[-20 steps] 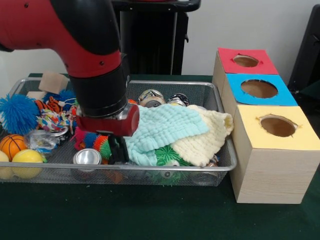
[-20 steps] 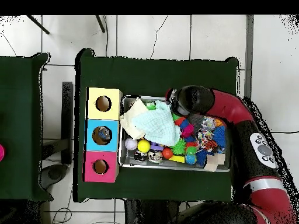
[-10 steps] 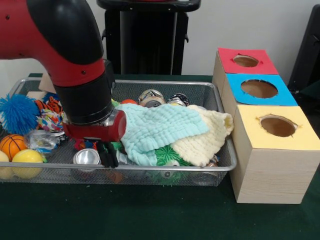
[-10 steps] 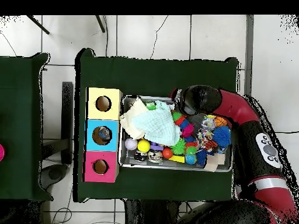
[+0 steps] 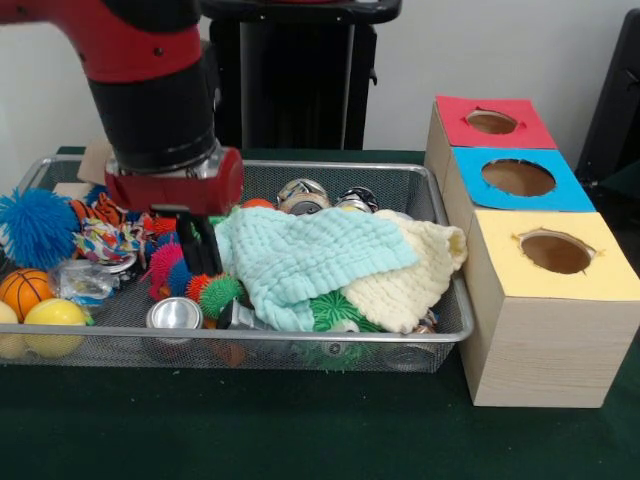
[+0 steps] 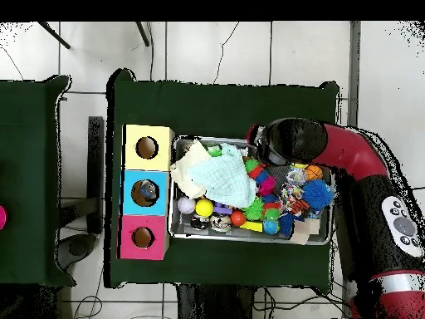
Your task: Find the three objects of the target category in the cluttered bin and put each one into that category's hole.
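The wire mesh bin (image 5: 300,340) lies along the table, full of toys, cans and cloths; it also shows in the overhead view (image 6: 249,238). My gripper (image 5: 201,248) hangs just above the bin's left-middle, over red, pink and green spiky balls (image 5: 215,292). Its black fingers are together with nothing between them. The blue-topped hole (image 5: 518,177) is in the middle box at the right, well away from the gripper. In the overhead view the blue hole (image 6: 146,193) has something dark inside, and my arm (image 6: 290,141) hides the gripper.
A mint cloth (image 5: 310,260) and a cream cloth (image 5: 410,280) cover the bin's right half. A silver can (image 5: 173,314) lies at the front, more cans (image 5: 303,193) at the back. A blue spiky ball (image 5: 35,225), basketball (image 5: 22,290) and yellow ball (image 5: 55,322) sit at the left. Red-topped (image 5: 491,121) and yellow-topped (image 5: 555,252) holes flank the blue one.
The gripper has risen out of the spiky balls and moved left and back in the front view, carrying nothing. The bin's contents look unchanged.
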Robot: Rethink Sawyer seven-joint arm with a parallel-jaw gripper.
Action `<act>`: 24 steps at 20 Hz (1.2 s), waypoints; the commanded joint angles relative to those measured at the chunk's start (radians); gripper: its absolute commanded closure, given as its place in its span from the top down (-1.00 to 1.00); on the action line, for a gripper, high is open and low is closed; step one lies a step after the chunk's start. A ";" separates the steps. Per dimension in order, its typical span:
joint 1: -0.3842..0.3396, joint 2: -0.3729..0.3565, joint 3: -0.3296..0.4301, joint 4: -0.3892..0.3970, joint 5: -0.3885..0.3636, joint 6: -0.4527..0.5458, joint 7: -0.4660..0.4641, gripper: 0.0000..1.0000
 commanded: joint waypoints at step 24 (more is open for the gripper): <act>-0.129 0.149 0.120 0.037 -0.206 -0.047 -0.342 -1.00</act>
